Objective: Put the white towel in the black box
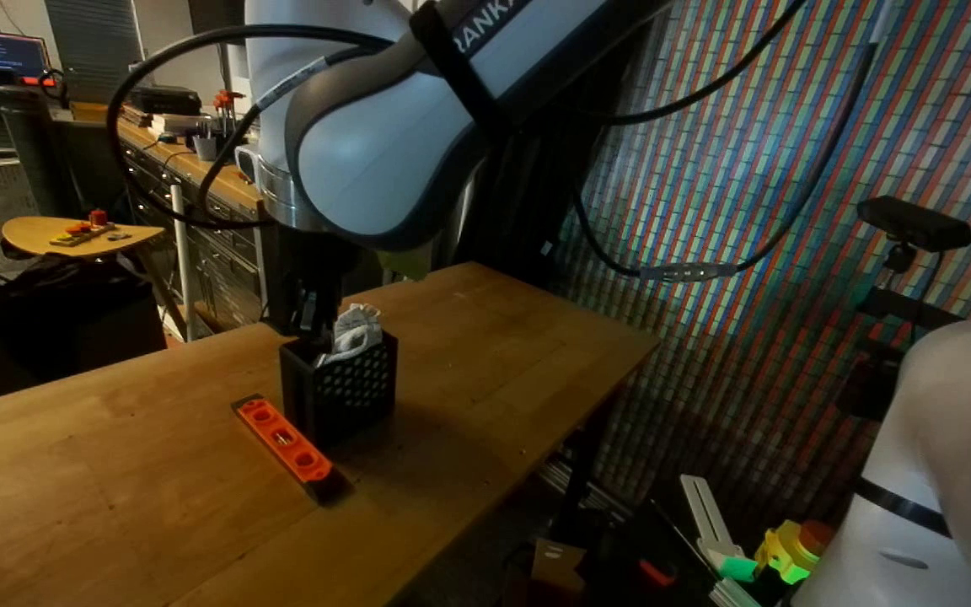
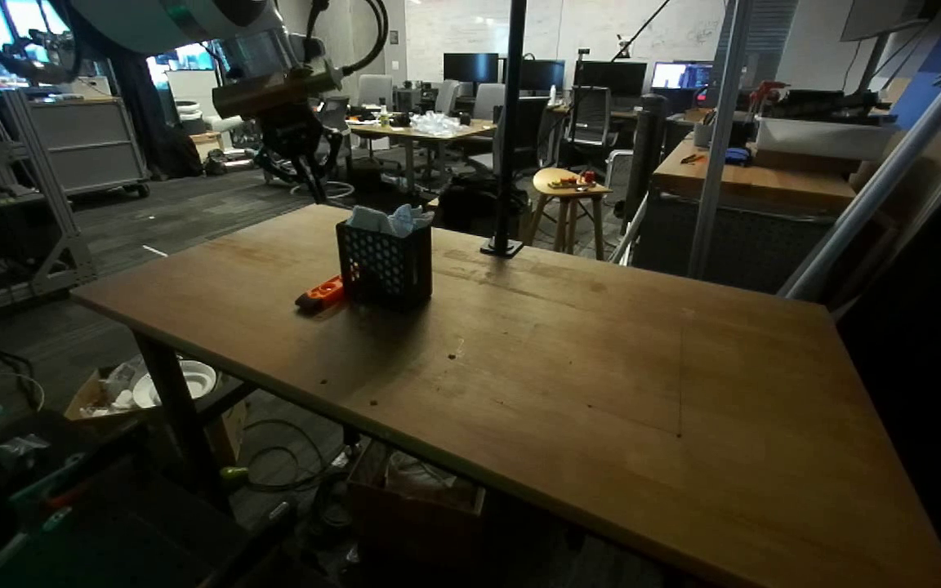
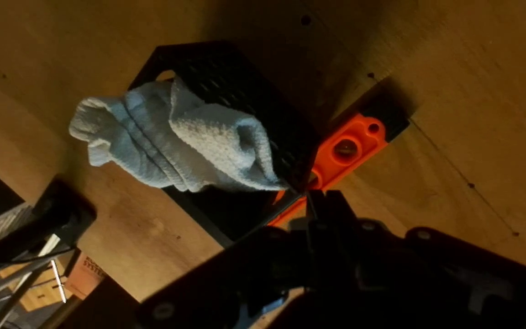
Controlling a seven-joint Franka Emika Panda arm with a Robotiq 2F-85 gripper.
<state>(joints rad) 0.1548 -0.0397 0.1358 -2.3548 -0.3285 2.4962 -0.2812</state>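
The white towel (image 3: 190,137) is bunched into the mouth of the black box (image 3: 244,87), with crumpled folds poking above the rim. In the wrist view one end of it reaches out past the box's side. Both exterior views show the box (image 1: 342,392) upright on the table, the towel (image 2: 389,220) sticking out on top. My gripper (image 3: 325,194) is shut, its fingertips together with nothing visible between them. It hovers beside a corner of the box, apart from the towel. In an exterior view the gripper (image 2: 319,196) is above the table, left of the box.
An orange level (image 1: 283,438) with black ends lies on the wooden table (image 1: 485,362) close beside the box. A black post (image 2: 501,245) rises from the table's edge in an exterior view. Its base also shows in the wrist view.
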